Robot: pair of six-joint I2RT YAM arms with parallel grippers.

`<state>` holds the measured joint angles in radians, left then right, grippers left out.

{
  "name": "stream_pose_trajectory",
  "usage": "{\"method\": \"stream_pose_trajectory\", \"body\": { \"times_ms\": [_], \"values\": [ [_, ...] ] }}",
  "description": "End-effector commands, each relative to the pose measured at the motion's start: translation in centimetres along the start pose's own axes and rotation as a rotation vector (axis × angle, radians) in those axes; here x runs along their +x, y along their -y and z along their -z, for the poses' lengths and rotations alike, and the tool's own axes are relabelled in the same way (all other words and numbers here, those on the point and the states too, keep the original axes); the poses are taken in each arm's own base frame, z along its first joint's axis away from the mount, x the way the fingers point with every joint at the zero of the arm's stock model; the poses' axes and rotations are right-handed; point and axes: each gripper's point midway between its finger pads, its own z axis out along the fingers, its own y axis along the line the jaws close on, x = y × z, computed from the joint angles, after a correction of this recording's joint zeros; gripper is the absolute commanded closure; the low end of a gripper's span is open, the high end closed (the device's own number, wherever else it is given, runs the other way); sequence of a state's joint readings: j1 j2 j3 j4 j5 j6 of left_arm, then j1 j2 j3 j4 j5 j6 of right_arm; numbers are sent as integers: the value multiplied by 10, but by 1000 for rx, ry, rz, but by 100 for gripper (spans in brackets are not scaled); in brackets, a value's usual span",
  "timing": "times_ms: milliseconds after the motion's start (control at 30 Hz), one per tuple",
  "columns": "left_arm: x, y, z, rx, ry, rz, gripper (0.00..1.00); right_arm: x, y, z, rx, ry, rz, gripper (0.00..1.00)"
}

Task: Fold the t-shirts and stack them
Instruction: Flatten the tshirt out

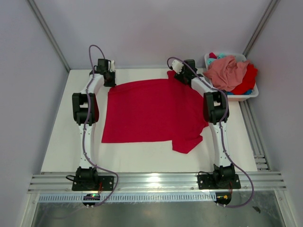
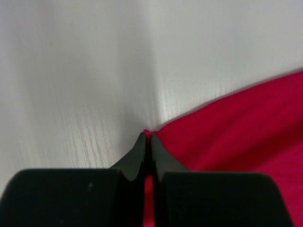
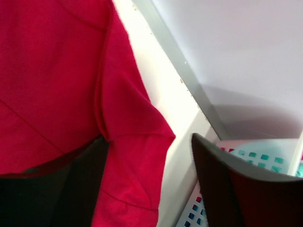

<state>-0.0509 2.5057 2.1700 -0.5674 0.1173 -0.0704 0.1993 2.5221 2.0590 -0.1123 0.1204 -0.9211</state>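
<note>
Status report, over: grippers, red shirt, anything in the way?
Left gripper shut on red t-shirt corner. Right gripper open around sleeve. Shirt spread out, nothing blocking.

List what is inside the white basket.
A salmon pink shirt lies on top, over a red shirt, with bits of teal cloth at the edges. The pile hides whatever lies beneath.

A white table (image 1: 142, 163) with faint wood grain fills the enclosure. Pale grey walls (image 1: 156, 28) rise behind it and on both its sides. Slim metal posts (image 1: 47, 33) slant up from its far corners. Aluminium rails (image 1: 156, 181) line its near edge, catching glare; a grey metal sheet (image 1: 151, 215) lies before them.
</note>
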Motion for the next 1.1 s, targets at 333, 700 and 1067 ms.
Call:
{"method": "stream_pose_trajectory", "body": {
  "times_ms": [333,700,1067],
  "values": [
    [6,4,12,15,-28,-5,100,2,-34,0,-132,17,25,97],
    [1,-12,14,-68,-14,-35,91,-3,-17,4,-54,29,-10,97],
    [-8,-27,27,-141,10,-137,100,1,-15,5,-23,19,-33,97]
  ]
}}
